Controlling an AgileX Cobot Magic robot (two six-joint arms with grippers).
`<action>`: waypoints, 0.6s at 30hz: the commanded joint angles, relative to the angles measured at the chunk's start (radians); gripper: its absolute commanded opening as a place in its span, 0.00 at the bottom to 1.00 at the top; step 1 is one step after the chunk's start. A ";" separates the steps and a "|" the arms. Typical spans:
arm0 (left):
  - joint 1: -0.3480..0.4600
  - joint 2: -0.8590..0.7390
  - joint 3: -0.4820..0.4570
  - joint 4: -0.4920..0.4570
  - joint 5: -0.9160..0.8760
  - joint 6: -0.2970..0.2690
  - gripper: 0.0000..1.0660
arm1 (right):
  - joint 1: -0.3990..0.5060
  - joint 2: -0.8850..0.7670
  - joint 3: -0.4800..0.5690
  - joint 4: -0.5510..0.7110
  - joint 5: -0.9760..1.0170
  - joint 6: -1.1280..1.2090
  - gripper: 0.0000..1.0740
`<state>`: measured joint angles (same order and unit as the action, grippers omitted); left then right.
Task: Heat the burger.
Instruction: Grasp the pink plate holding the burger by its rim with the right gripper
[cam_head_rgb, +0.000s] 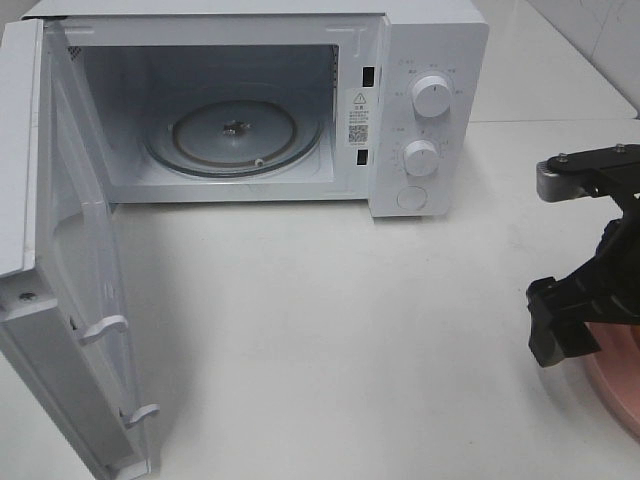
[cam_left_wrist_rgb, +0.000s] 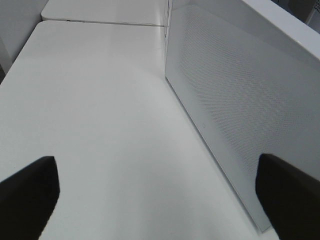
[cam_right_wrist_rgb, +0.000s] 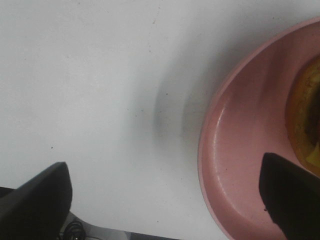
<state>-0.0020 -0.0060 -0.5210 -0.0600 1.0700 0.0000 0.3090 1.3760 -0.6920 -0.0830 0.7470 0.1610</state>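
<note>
Only the edge of the burger (cam_right_wrist_rgb: 306, 115) shows, a golden-brown bun with a bit of yellow, sitting on the pink plate (cam_right_wrist_rgb: 240, 150). That plate (cam_head_rgb: 615, 385) lies at the table's right edge, where my right gripper (cam_head_rgb: 585, 305) hangs over it and hides the burger in the high view. The right gripper (cam_right_wrist_rgb: 165, 200) is open, one finger over the plate and the other over bare table, holding nothing. My left gripper (cam_left_wrist_rgb: 160, 200) is open and empty beside the outer face of the microwave door (cam_left_wrist_rgb: 240, 110); it is outside the high view.
The white microwave (cam_head_rgb: 420, 60) stands at the back with its door (cam_head_rgb: 60, 250) swung wide to the left. Its glass turntable (cam_head_rgb: 235, 135) is bare. Two knobs and a button sit on its right panel. White table (cam_head_rgb: 330, 320) stretches between the microwave and plate.
</note>
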 joint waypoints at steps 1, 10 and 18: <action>0.003 -0.015 0.002 -0.008 0.001 0.000 0.94 | -0.027 0.036 0.000 -0.026 0.005 0.013 0.93; 0.003 -0.015 0.002 -0.008 0.001 0.000 0.94 | -0.075 0.126 0.000 -0.026 -0.033 0.013 0.91; 0.003 -0.015 0.002 -0.008 0.001 0.000 0.94 | -0.076 0.211 0.000 -0.026 -0.096 0.014 0.89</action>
<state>-0.0020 -0.0060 -0.5210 -0.0600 1.0700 0.0000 0.2390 1.5800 -0.6920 -0.1010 0.6600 0.1640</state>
